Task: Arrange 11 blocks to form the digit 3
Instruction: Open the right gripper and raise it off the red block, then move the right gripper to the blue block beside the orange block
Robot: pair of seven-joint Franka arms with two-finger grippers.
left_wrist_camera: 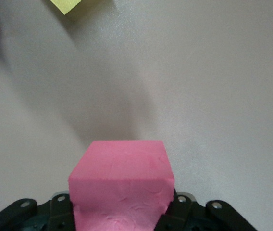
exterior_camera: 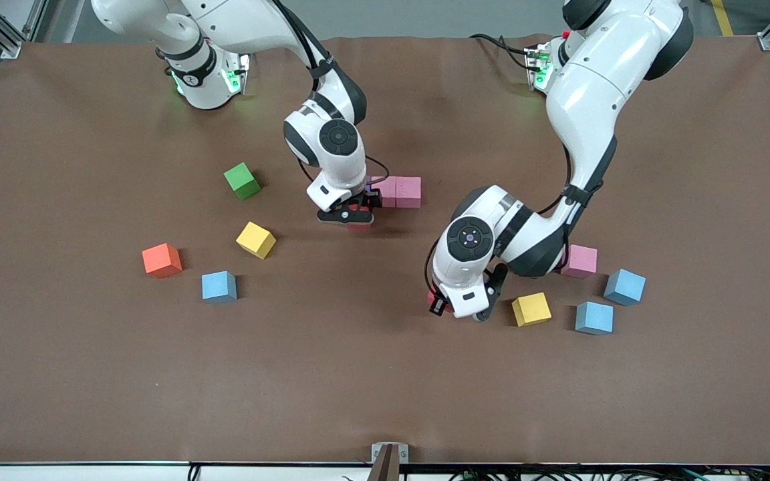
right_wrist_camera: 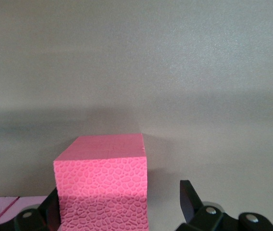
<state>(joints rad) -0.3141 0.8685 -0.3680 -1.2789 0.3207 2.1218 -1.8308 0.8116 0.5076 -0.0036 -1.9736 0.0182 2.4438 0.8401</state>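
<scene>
The left gripper point(exterior_camera: 460, 308) pinches a red foam cube point(left_wrist_camera: 122, 185) by opposite faces; light and squashy, it needs little force. The right gripper point(exterior_camera: 351, 215), jaws wide, straddles another red cube point(right_wrist_camera: 102, 187) beside the pink pair point(exterior_camera: 398, 192).

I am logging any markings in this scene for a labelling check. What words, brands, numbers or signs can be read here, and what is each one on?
No text can be read in any view.
The right arm has a small dark mark on its base ring, too small to read.
The blocks, such as the green cube and orange block, have plain faces.
The table bears no print.
</scene>
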